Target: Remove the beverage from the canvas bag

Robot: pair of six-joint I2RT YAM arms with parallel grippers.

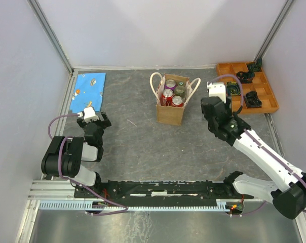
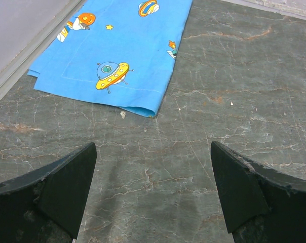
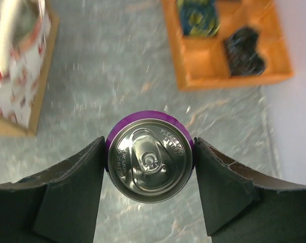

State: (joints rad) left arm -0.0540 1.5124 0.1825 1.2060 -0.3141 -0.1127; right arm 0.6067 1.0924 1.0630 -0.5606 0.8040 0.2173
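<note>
The tan canvas bag [image 1: 170, 112] with cream loop handles stands upright mid-table and holds several cans, among them a purple one [image 1: 169, 84] and red ones [image 1: 166, 97]. My right gripper [image 1: 214, 107] is to the right of the bag, between it and the orange tray. In the right wrist view it [image 3: 149, 144] is shut on a purple beverage can [image 3: 150, 161], seen from above with its silver top, held over the table. The bag [image 3: 21, 71] shows blurred at that view's left. My left gripper [image 2: 153, 152] is open and empty, low over the table.
An orange compartment tray [image 1: 268, 105] with dark items sits at the back right, and shows in the right wrist view [image 3: 179, 55]. A blue cartoon-print cloth [image 1: 89, 86] lies at the back left, ahead of the left gripper [image 2: 117, 45]. White walls enclose the table.
</note>
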